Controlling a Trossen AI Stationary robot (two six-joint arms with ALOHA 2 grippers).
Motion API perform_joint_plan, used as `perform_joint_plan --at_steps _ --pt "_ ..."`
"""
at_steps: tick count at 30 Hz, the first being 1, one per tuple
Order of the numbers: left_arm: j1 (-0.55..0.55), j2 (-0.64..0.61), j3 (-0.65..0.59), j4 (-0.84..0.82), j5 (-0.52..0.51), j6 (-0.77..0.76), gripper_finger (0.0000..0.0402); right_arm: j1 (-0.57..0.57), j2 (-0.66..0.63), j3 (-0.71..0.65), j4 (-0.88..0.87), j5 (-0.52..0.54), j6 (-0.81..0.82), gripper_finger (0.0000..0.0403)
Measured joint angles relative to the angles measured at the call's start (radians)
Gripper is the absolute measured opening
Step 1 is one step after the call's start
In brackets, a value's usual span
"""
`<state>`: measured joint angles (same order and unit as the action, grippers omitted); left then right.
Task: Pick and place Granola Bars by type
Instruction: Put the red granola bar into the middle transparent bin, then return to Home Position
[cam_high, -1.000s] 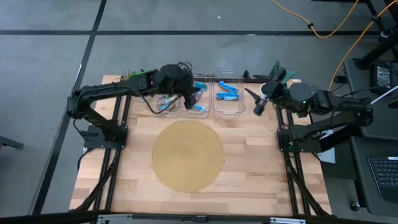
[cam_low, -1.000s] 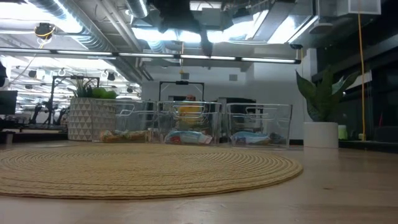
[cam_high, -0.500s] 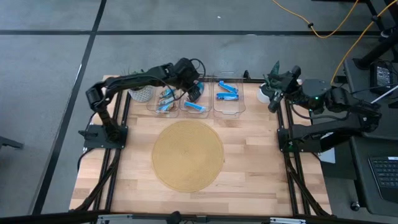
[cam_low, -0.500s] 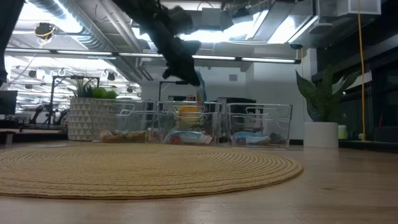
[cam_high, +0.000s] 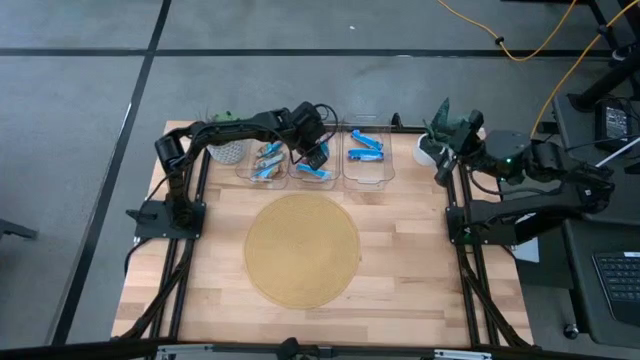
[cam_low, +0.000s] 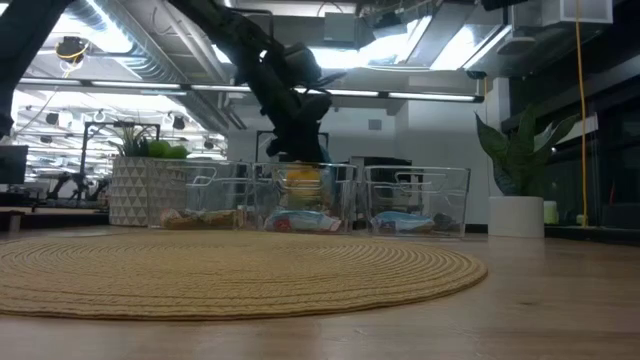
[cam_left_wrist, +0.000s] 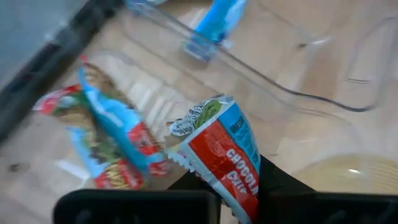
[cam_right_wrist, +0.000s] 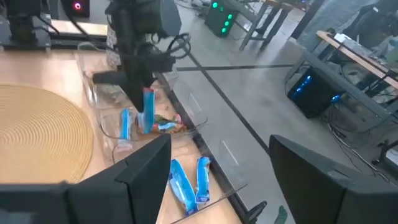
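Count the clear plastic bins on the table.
3, along the far edge: left bin, middle bin beneath the left pincer holding a red-and-blue wrapped granola bar, right bin.

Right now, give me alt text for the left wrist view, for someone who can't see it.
The left gripper grips a red, blue and white granola bar above a clear plastic bin. Two more bars lie in the bin below, and a blue bar lies in the neighbouring bin.

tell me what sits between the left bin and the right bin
The middle bin, seen in the high view. The left gripper hangs over it, shut on a granola bar; more bars lie inside.
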<state>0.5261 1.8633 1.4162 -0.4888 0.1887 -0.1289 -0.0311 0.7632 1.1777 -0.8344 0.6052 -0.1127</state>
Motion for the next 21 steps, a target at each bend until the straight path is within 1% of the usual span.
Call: perform_joint_plan --at_steps 1,3,6,10,14,17,21 --pt "0.0 0.0 0.0 0.001 0.019 0.0 0.0022 0.0 -0.008 -0.017 0.006 0.0 0.0 0.0271" --pt "0.0 -0.003 0.0 -0.006 0.025 -0.016 0.0041 0.0 -0.029 -0.062 0.023 0.001 -0.002 0.0271" --pt "0.0 -0.022 0.0 -0.024 0.024 -0.033 0.0081 0.0 -0.074 -0.146 0.072 -0.004 0.001 0.0271" --pt "0.0 -0.061 0.0 -0.074 0.019 -0.063 0.0142 0.0 -0.142 -0.242 0.17 -0.058 0.003 0.0271" --pt "0.0 -0.133 0.0 -0.105 0.015 -0.11 0.019 0.0 -0.2 -0.284 0.229 -0.083 -0.007 0.0271" --pt "-0.001 -0.198 0.0 -0.106 0.013 -0.157 0.0209 0.0 -0.232 -0.286 0.234 -0.083 -0.036 0.0271" --pt "-0.022 -0.304 0.0 -0.103 0.012 -0.209 0.0216 0.0 -0.275 -0.286 0.233 -0.084 -0.051 0.0271"
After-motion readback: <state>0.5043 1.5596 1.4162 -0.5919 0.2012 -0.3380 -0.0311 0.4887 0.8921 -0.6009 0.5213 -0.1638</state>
